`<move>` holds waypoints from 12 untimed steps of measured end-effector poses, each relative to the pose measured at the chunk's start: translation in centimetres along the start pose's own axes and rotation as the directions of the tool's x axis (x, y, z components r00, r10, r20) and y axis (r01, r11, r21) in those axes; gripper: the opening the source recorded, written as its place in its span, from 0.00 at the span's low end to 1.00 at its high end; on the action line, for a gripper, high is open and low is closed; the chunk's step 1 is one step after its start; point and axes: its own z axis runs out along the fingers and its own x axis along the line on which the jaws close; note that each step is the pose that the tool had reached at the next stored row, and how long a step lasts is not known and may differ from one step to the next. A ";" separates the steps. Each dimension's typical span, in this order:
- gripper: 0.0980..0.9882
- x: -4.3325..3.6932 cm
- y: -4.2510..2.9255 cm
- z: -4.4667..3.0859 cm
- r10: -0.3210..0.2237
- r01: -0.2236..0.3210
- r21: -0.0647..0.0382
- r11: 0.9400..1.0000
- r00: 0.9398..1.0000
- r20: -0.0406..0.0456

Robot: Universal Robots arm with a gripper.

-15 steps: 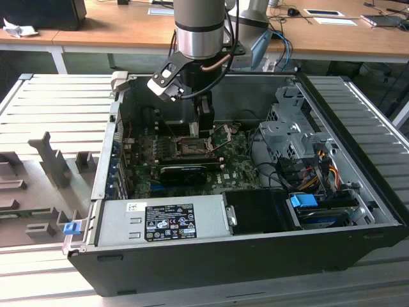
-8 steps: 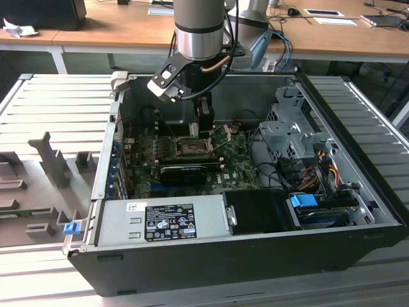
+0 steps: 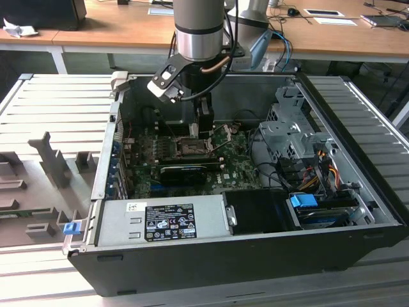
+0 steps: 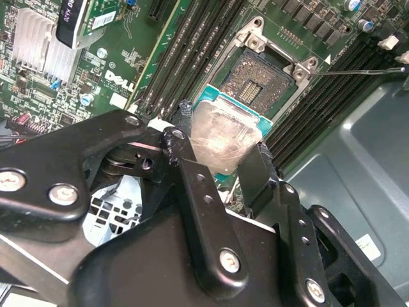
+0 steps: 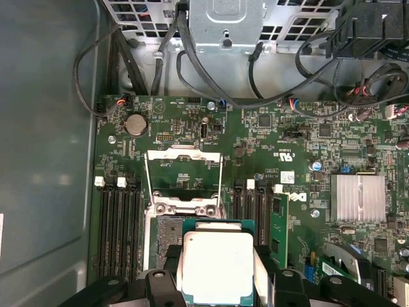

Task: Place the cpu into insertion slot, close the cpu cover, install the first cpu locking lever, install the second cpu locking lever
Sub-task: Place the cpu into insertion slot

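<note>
Of the claw [image 4: 220,146]: pinches the cpu [image 4: 220,131] by two opposite edges, black fingers [image 4: 262,176] pressed against it, silver-grey face turned up toward the wrist cameras. Hangs over the insertion slot [image 4: 255,80], overlapping part of it in both wrist views; apparently not seated, though cannot tell the gap.

Shows the slot bare, its dark contact field uncovered. Finds the cpu cover [image 5: 181,155] swung open on the side of the slot toward the metal drive cage [image 3: 287,131], and a thin locking lever [image 4: 361,71] sticking out unlatched.

Reads as early work: cpu in hand above the socket, not in it; cover unclosed, levers undone.

Places the slot, in the exterior view, toward the far middle of the green motherboard [image 3: 239,167], with a long black card [image 3: 185,171] just on its near side, a grey power supply [image 3: 160,220] nearer again, and the drive cage at the exterior view's right.
</note>
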 end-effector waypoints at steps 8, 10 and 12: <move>0.48 0.07 -0.03 0.22 0.000 0.000 0.000 1.000 1.000 0.000; 0.48 0.28 -0.02 0.27 0.000 0.000 0.000 1.000 1.000 0.000; 0.48 0.36 -0.13 0.41 0.001 -0.001 0.000 1.000 1.000 0.000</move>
